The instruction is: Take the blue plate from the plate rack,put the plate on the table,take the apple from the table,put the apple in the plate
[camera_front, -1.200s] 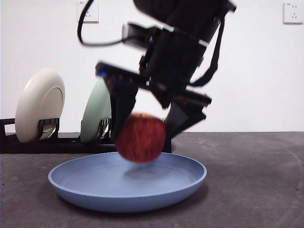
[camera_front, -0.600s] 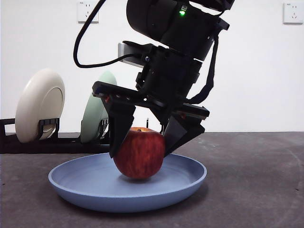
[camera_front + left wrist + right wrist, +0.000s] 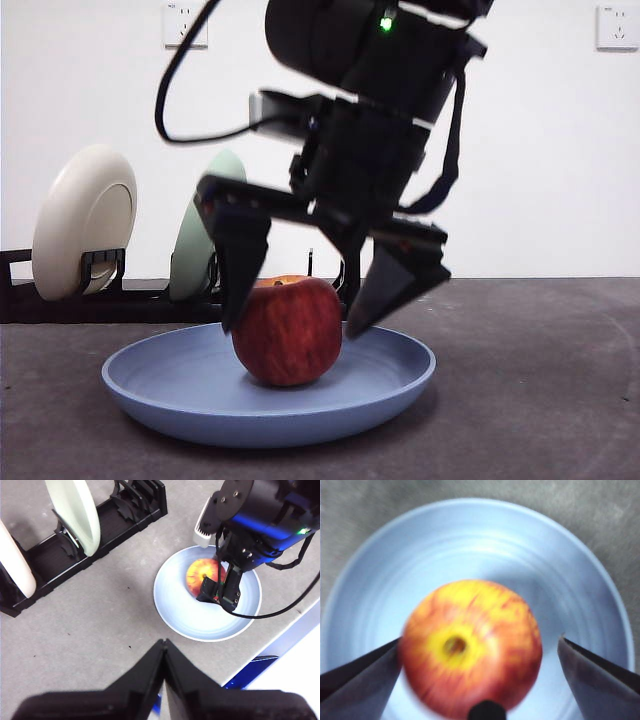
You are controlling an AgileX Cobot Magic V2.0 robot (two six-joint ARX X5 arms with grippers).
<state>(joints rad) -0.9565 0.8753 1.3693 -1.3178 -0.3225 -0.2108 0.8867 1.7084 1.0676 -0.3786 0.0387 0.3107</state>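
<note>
Once the right gripper had spread its jaws, the apple sat released between them in the blue plate, the placing apparently done.

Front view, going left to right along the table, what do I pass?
Cream plate in the plate rack → pale green plate → apple on the blue plate, the right gripper open around it.

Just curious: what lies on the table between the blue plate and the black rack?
Nothing. In the left wrist view, only bare grey table separates the blue plate from the plate rack.
</note>
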